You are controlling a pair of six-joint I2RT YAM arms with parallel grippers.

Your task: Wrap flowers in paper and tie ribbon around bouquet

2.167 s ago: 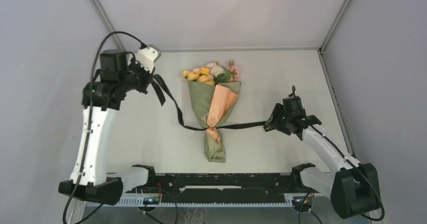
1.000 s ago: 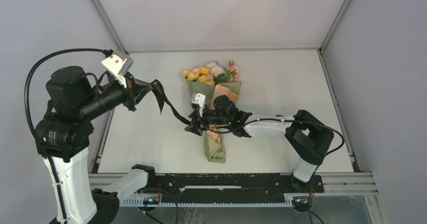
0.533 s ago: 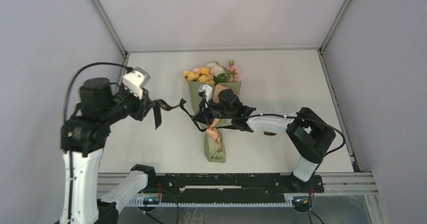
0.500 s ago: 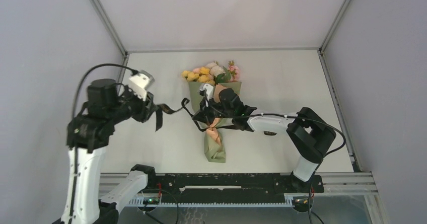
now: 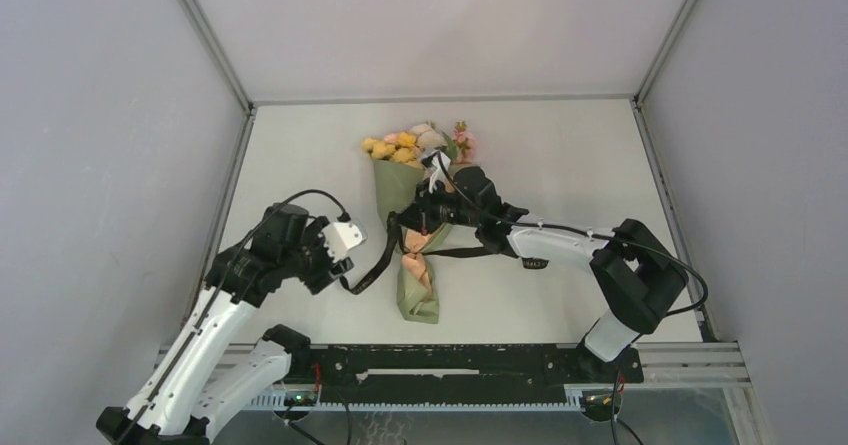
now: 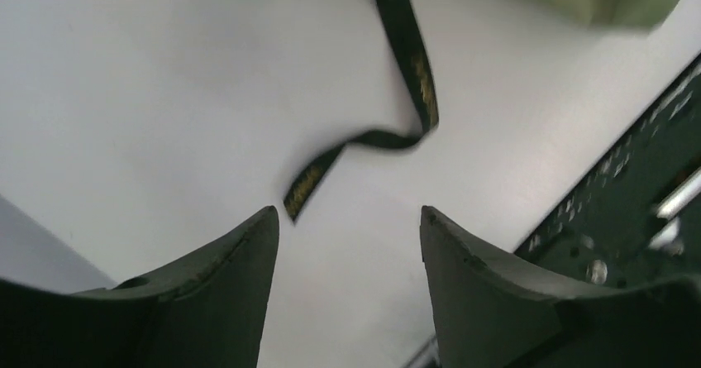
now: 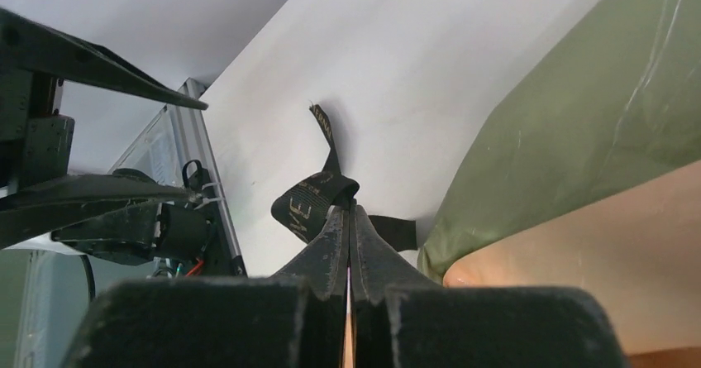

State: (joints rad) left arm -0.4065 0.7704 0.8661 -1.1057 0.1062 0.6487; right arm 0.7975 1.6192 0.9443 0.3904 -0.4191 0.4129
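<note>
The bouquet point(image 5: 417, 265) lies mid-table, yellow, pink and white flowers point(image 5: 413, 145) pointing away, wrapped in green-and-peach paper point(image 5: 395, 197). The black ribbon point(image 5: 475, 253) crosses its narrow waist, and another strand curves down to the left. My right gripper point(image 5: 408, 223) is at the bouquet's left edge; in the right wrist view it point(image 7: 348, 208) is shut on a fold of the ribbon point(image 7: 307, 205) beside the paper point(image 7: 579, 120). My left gripper point(image 5: 335, 273) hangs low, left of the stems. Its jaws point(image 6: 347, 215) stand open with nothing between them, the ribbon's point(image 6: 417, 78) free end lying loose on the table just beyond.
The black rail point(image 5: 470, 360) with the arm bases runs along the near edge, also at the right of the left wrist view point(image 6: 645, 194). Grey walls close in the white table point(image 5: 560, 155) at the left, right and back.
My left gripper has opened, dropped its ribbon end and swung down toward the near edge. The right gripper has shut on the ribbon by the bouquet and moved up and well to the left.
</note>
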